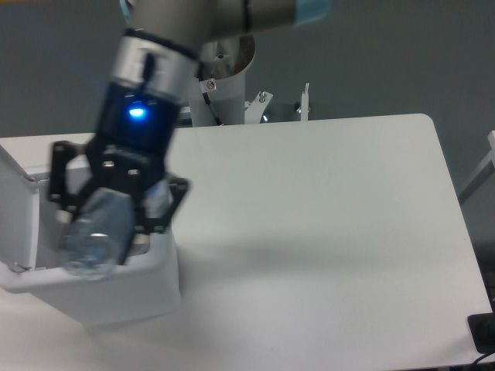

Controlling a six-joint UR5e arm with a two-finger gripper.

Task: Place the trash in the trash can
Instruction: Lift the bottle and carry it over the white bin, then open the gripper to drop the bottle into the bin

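My gripper hangs over the open mouth of the white trash can at the left. It is shut on the trash, a crushed clear bluish plastic bottle that points down toward the camera. The gripper and bottle are motion-blurred. They cover most of the can's opening, so what lies inside is hidden. The can's hinged lid stands open on the left side. No other piece of trash shows on the table.
The white table stretches to the right of the can. The arm's grey mounting column rises behind the table's far edge. A dark object sits past the table's lower right corner.
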